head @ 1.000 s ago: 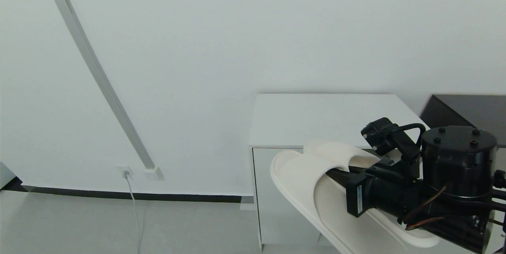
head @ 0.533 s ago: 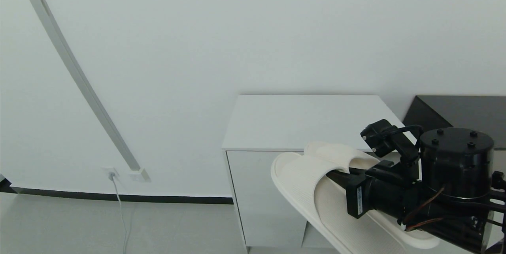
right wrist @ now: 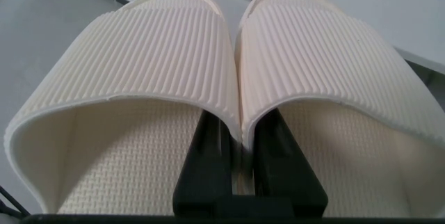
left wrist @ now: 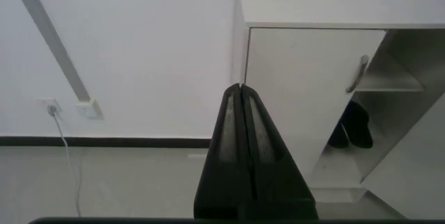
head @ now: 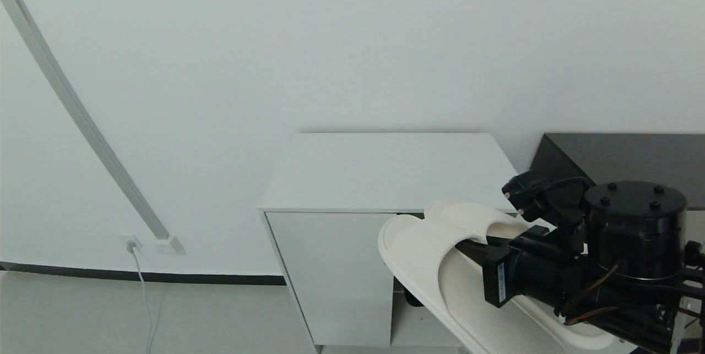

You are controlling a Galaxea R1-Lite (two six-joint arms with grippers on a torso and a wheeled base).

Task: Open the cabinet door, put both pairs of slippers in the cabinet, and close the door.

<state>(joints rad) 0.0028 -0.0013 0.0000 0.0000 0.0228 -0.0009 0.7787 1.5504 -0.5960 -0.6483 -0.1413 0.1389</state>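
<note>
Slippers (head: 435, 255): cream, ribbed, carried as a pair at four o'clock in the head view, toes aimed toward ten o'clock. Gripped by the right claw (right wrist: 240, 140), one finger pushed under each strap and clenched on the two inner walls, thus lifted together in a single grasp. Held clear of the floor, just before the cabinet's open side, probably to slide straight in.

Left claw (left wrist: 240, 113) clenched on nothing, fingers pressed flat together. Pointed toward the cabinet, apart from the load.

Farther off, at six o'clock, the cabinet (head: 385, 169) against the wall. Left door (head: 336, 277) shut, with a bar handle (left wrist: 357, 74) at its inner edge. Right half standing open, ready to receive. Inside, low down, a dark pair (left wrist: 351, 130), likely the other slippers, already stowed.

Judged mid-task: cream pair yet to go in, open side yet to be closed.

Beyond, at three o'clock, a black tabletop (head: 622, 161). At eight o'clock, a wall socket (head: 131, 244) with its cable hanging down.
</note>
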